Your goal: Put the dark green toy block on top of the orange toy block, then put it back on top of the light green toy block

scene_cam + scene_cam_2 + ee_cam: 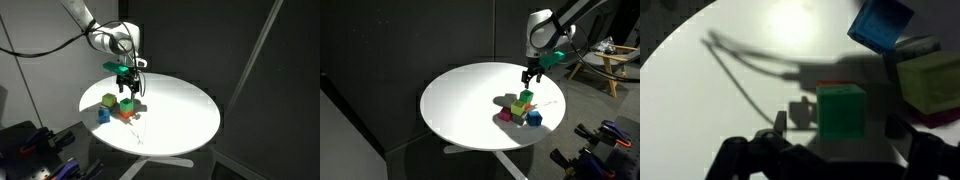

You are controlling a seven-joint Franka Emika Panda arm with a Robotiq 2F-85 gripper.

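Observation:
The dark green toy block (841, 112) rests on the orange toy block, which shows only as a thin edge (830, 85) in the wrist view. The stack shows in both exterior views (128, 104) (526, 97), with orange below (123, 116). My gripper (838, 124) is open and hangs just above the stack (128, 78) (531, 75). Its fingers stand wide of the dark green block on either side and do not touch it. The light green toy block (930, 85) (108, 100) stands beside the stack.
A blue block (880, 25) (102, 115) (533, 118) lies close to the others. All sit on a round white table (180, 120) (460, 100). A thin shadow (740, 80) runs across the table. Dark curtains surround it.

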